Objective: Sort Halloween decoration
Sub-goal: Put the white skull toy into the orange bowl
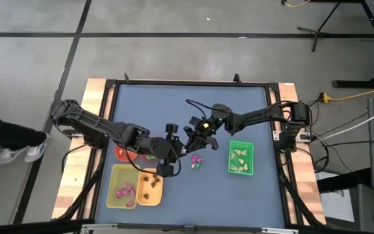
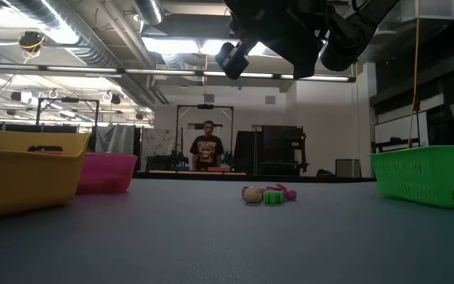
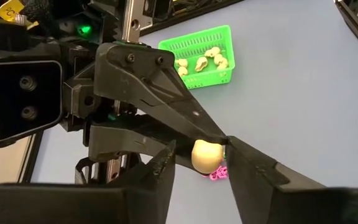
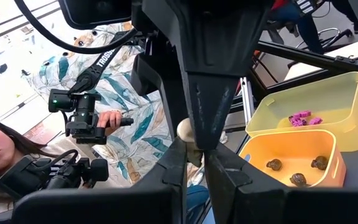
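A cream-white trinket (image 3: 205, 157) sits in the air between my two grippers, above the middle of the table. My right gripper (image 4: 196, 149), reaching in from the table's right (image 1: 192, 142), is shut on it. My left gripper (image 3: 199, 152) comes from the left (image 1: 177, 149) and is open, one finger on each side of the trinket without touching. A few magenta and green trinkets (image 1: 197, 160) lie on the mat below, also seen in the low view (image 2: 268, 193). My right gripper pinches the cream trinket (image 4: 186, 129) between its two fingertips (image 3: 219, 138), only at their free ends. The trinket is lifted clear of the table. Its far side is hidden behind the fingertips.
A green basket (image 1: 241, 170) with cream trinkets stands on the right. A yellow tray (image 1: 114, 175) with magenta trinkets and an orange tray (image 1: 156, 195) with dark brown ones stand near left, a red bowl (image 1: 121, 153) behind them. A person stands beyond the table.
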`<act>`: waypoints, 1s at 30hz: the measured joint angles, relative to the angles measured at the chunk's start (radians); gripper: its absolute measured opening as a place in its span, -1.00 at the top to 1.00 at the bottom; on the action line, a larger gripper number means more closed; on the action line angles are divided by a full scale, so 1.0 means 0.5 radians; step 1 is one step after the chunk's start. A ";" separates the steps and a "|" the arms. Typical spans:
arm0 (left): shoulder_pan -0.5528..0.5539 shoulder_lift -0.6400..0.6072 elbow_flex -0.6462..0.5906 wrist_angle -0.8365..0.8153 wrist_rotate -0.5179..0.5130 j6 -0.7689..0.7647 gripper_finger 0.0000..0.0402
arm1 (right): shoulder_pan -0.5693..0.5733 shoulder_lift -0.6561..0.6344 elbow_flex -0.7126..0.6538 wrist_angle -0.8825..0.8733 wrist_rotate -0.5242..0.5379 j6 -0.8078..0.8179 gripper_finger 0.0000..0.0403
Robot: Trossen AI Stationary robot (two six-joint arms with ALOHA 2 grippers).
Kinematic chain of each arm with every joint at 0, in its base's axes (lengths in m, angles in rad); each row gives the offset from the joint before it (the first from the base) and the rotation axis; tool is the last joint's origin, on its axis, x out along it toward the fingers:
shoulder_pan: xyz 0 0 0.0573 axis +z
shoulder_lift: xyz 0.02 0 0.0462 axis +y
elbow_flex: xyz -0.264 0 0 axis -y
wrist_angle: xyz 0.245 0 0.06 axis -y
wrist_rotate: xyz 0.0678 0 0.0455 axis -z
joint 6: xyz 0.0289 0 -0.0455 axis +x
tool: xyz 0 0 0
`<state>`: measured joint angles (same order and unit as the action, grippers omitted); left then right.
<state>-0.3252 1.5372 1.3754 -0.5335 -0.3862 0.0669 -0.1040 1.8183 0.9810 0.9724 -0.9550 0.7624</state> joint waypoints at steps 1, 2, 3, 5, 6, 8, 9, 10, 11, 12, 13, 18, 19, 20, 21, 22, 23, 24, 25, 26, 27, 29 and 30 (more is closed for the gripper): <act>0.000 0.000 0.000 0.000 0.000 0.010 0.41 | 0.000 0.000 0.000 -0.001 0.000 0.000 0.82; 0.000 0.000 0.000 0.000 0.000 0.013 0.44 | 0.000 0.000 0.000 -0.002 0.000 0.001 0.82; 0.001 0.000 0.000 0.000 0.000 0.013 0.47 | 0.000 0.000 0.000 -0.004 0.000 0.001 0.82; 0.001 0.000 0.000 0.001 0.000 0.014 0.52 | 0.000 0.000 0.000 -0.005 0.000 0.001 0.82; 0.001 0.000 0.000 0.001 0.001 0.015 0.55 | 0.000 0.000 0.000 -0.006 0.000 0.002 0.82; 0.001 0.000 0.000 0.001 0.001 0.031 0.59 | -0.001 0.000 0.000 -0.007 0.000 0.002 0.82; 0.001 0.000 0.000 0.002 0.003 0.038 0.61 | -0.001 0.000 0.000 -0.007 0.002 0.002 0.82; 0.001 0.000 0.000 0.002 0.004 0.044 0.64 | -0.001 0.000 0.000 -0.006 0.002 0.002 0.82; 0.001 0.000 0.000 0.002 0.005 0.045 0.66 | -0.001 0.000 0.000 -0.007 0.002 0.002 0.82; 0.001 0.000 0.000 0.002 0.007 0.045 0.68 | -0.001 0.000 0.000 -0.007 0.001 0.002 0.82; 0.001 0.000 0.000 0.002 0.006 0.045 0.70 | -0.001 0.000 0.000 -0.007 0.001 0.002 0.82; 0.001 0.000 0.000 0.001 0.006 0.047 0.80 | -0.001 0.000 0.000 -0.007 0.000 0.002 0.82; 0.001 0.000 0.000 0.001 0.006 0.046 0.81 | -0.001 0.000 0.000 -0.007 -0.001 0.002 0.82; 0.001 0.000 0.000 0.001 0.006 0.047 0.81 | -0.001 0.000 -0.001 -0.007 -0.001 0.002 0.82; 0.001 0.000 0.000 0.001 0.006 0.047 0.81 | 0.000 0.000 -0.001 -0.006 -0.001 0.002 0.82; 0.001 0.000 0.000 0.001 0.006 0.047 0.82 | -0.001 0.000 -0.001 -0.006 -0.001 0.002 0.82; 0.001 0.000 0.000 0.001 0.006 0.047 0.81 | -0.001 0.000 -0.001 -0.006 0.000 0.002 0.82; 0.001 0.000 0.000 0.001 0.005 0.047 0.81 | -0.001 0.000 -0.001 -0.006 0.001 0.001 0.82; 0.001 0.000 0.000 0.000 0.005 0.047 0.80 | 0.000 0.000 -0.001 -0.006 0.006 0.001 0.82; 0.001 0.000 0.000 -0.001 0.005 0.047 0.80 | 0.000 0.000 -0.001 -0.007 0.012 0.001 0.82; 0.001 0.000 0.000 -0.001 0.005 0.047 0.80 | 0.000 0.000 -0.001 -0.006 0.016 0.001 0.82; 0.001 0.000 0.000 -0.001 0.005 0.047 0.80 | 0.000 0.000 -0.001 -0.006 0.015 0.001 0.82; 0.001 0.000 0.000 -0.001 0.005 0.047 0.81 | 0.000 0.000 -0.001 -0.006 0.013 0.001 0.82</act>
<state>-0.3248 1.5372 1.3754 -0.5339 -0.3840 0.0902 -0.1040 1.8183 0.9806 0.9691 -0.9485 0.7628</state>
